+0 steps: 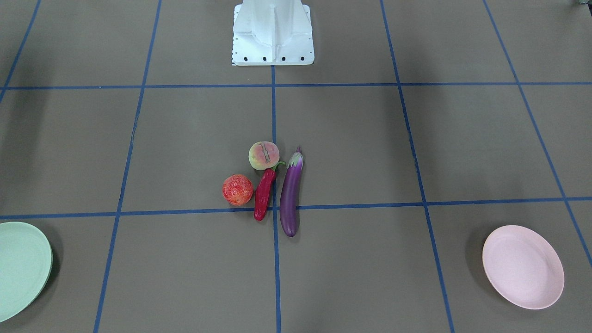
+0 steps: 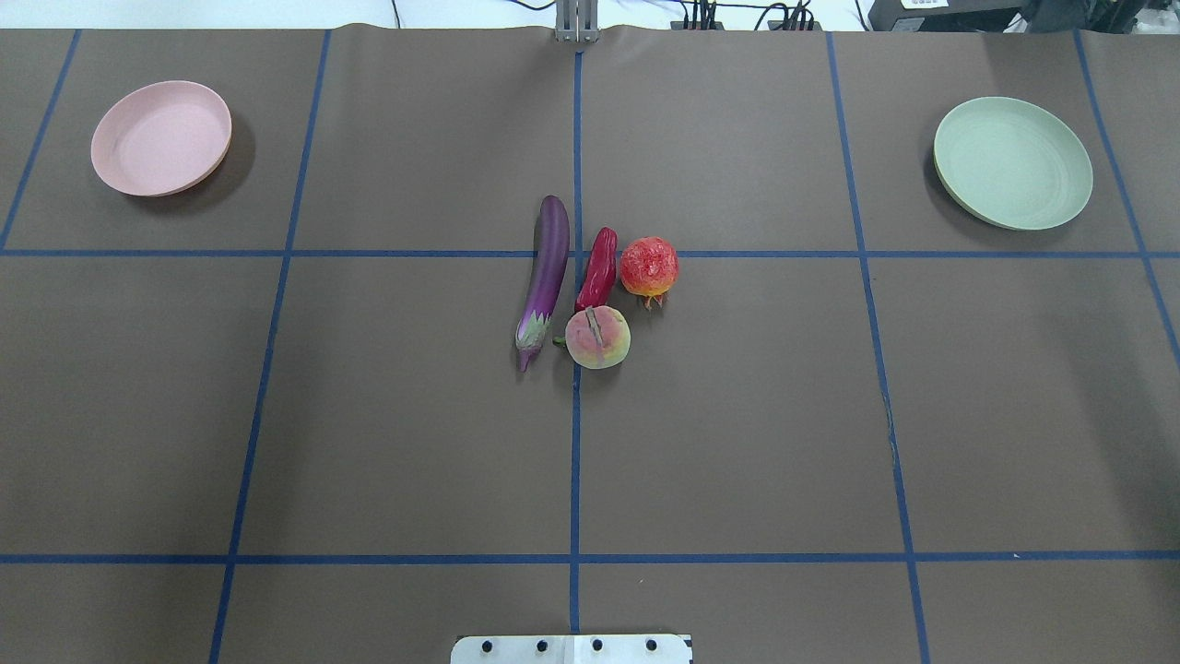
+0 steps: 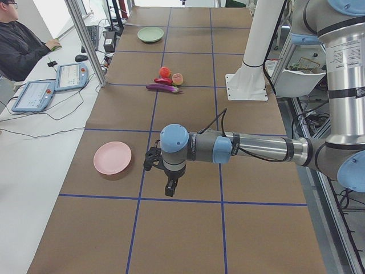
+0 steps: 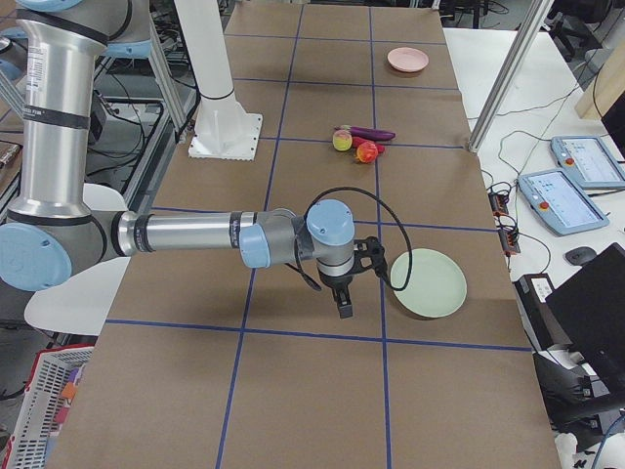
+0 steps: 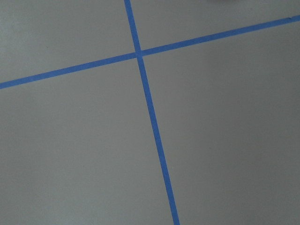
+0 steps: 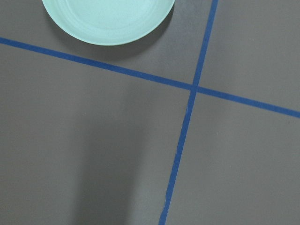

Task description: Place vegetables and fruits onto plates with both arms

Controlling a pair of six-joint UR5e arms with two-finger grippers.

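Left gripper (image 3: 169, 190): black, pointed down over the table cover near the pink plate (image 2: 161, 138); seen only from the side, so I cannot tell whether its jaws are spread or closed. Right gripper (image 4: 344, 307): likewise pointed down, just beside the mint green plate (image 2: 1012, 163); jaw state cannot be told.

- Table (image 2: 737, 415): brown cover, blue tape grid (image 2: 575, 461).
- Arms: shown in the side views only; the overhead and front-facing views show just the white pedestal (image 1: 273, 32).
- Operator (image 3: 20, 48), seated beside the table; teach pendants (image 4: 554, 200), screens too small to read.
- Plates: at opposite far corners, both bare.
- Eggplant (image 2: 548, 267): table centre, cap toward the robot.
- Chili pepper (image 2: 597, 269): just beside the eggplant, on the tape line.
- Peach (image 2: 597, 337): at the chili's stem end.
- Red-orange ball (image 2: 649, 266): beside the chili, on the side away from the eggplant.
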